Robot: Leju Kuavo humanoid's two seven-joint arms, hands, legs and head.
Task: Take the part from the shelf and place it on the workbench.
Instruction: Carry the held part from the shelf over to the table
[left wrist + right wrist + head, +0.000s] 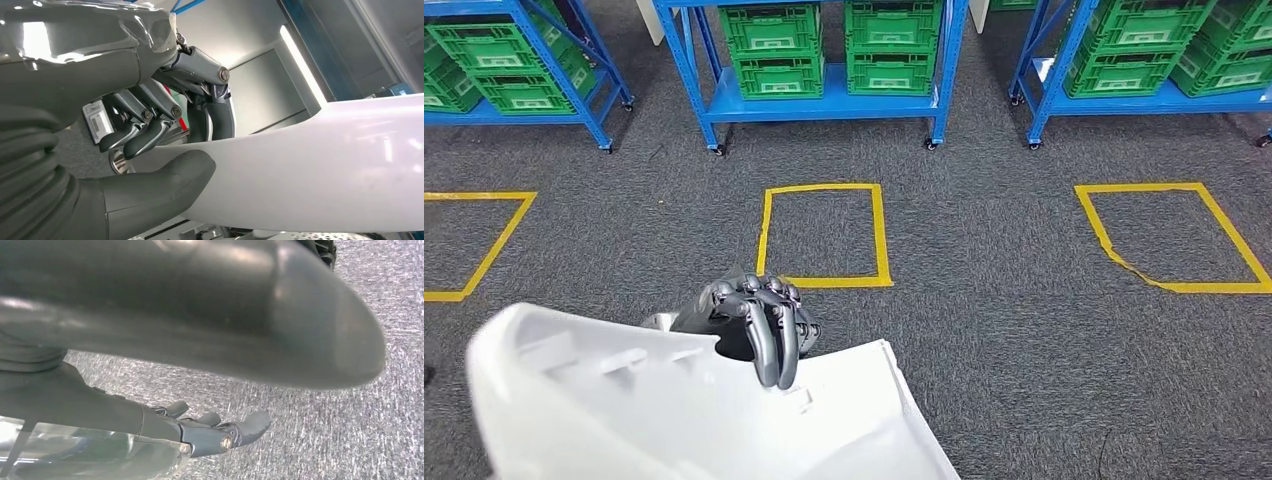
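- On the grey carpet (984, 330), three yellow tape squares (826, 232) mark the floor in front of blue shelves (824, 105) that carry green crates (774, 45).
- Low in the head view, the white part (624, 410), a big curved panel, is off the shelves and carried above the carpet.
- The left hand (754, 320) grips the part's upper edge: its grey fingers (150, 137) hook over one face and the thumb (165, 175) presses the other.
- The right hand (215, 432) hangs over bare carpet, fingers apart and only slightly curled, holding nothing.
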